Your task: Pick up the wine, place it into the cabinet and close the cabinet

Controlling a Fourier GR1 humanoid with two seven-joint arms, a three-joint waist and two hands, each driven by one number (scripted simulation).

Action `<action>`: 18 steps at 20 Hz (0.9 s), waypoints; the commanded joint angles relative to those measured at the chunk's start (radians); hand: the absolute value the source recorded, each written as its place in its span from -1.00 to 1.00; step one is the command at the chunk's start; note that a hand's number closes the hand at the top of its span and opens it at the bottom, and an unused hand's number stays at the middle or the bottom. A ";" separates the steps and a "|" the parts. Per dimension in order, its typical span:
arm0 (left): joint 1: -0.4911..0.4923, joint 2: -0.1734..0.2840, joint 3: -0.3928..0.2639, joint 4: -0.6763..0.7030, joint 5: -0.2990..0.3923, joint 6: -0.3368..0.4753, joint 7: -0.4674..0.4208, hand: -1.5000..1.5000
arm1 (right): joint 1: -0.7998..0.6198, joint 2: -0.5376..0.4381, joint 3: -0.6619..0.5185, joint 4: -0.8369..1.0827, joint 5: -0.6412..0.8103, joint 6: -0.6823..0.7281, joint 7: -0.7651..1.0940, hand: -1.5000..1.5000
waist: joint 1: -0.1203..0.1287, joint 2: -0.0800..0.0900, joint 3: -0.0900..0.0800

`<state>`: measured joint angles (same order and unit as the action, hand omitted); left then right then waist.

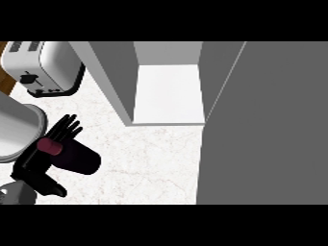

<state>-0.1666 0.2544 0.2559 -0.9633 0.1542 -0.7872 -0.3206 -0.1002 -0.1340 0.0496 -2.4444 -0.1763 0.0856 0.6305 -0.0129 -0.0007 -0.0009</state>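
Left hand [44, 158] (fingers spread) by wine [70, 155]

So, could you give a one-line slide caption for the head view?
Left robot hand reaches for the wine bottle on the counter, near the open cabinet.

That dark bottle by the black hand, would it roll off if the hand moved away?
Probably it wouldn't roll: the wine bottle stands upright, though it looks round. It seems rigid, likely glass, so a knock might break it. The left hand is at its neck, and a grip there may let the heavier body swing.
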 commanded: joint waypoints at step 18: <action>-0.088 0.011 -0.053 0.283 -0.074 -0.028 -0.228 -1.00 | 0.018 0.005 0.001 -0.187 -0.076 -0.006 0.092 -1.00 | -0.005 0.000 -0.001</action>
<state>-0.2555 0.2541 0.2032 -0.7392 0.0840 -0.7282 -0.4430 -0.0908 -0.1221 0.0552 -2.4448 -0.1653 0.1047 0.6123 -0.0142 -0.0005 -0.0011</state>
